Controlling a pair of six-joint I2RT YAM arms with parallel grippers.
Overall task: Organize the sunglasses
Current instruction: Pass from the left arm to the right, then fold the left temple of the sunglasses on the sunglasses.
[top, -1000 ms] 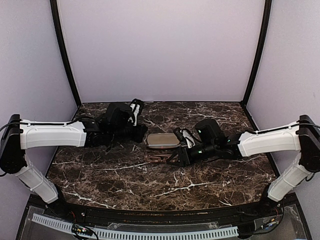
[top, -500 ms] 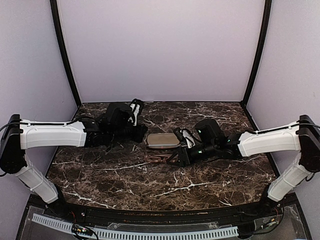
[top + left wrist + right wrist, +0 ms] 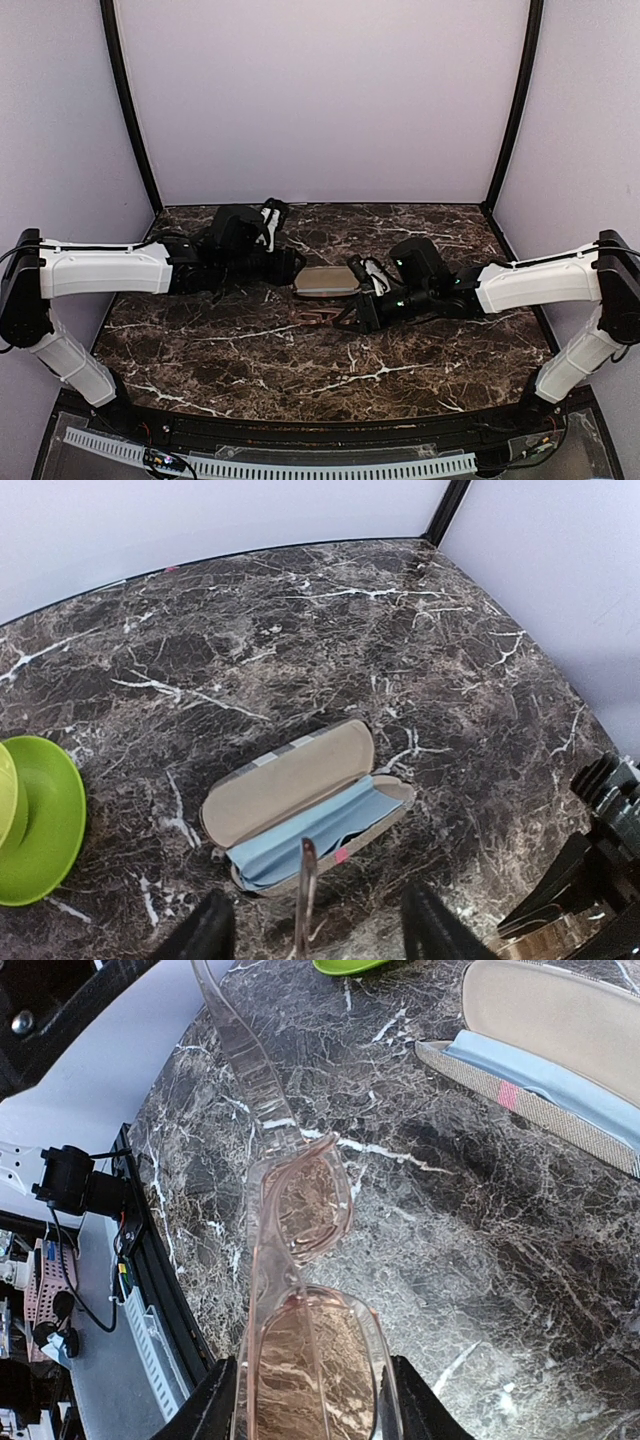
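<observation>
The pink translucent sunglasses [image 3: 305,1360] hang just above the marble, and my right gripper [image 3: 315,1410] is shut on one lens end of the frame. In the top view the sunglasses [image 3: 322,316] lie to the left of the right gripper [image 3: 352,312]. One temple arm [image 3: 305,890] sticks up between the fingers of my left gripper [image 3: 320,935], which is open and not touching it. Just beyond lies the open beige glasses case [image 3: 300,780] with a blue cloth [image 3: 305,830] in it. From above, the case [image 3: 325,280] sits between the left gripper [image 3: 290,265] and the right one.
A lime green plate [image 3: 40,820] sits left of the case, under the left arm. The dark marble table [image 3: 300,370] is bounded by black posts and pale walls. The near table edge and a cable tray [image 3: 140,1330] lie well in front of the sunglasses.
My left gripper's jaws have spread from shut to open beside the case. The right arm and the sunglasses have stayed where they were.
</observation>
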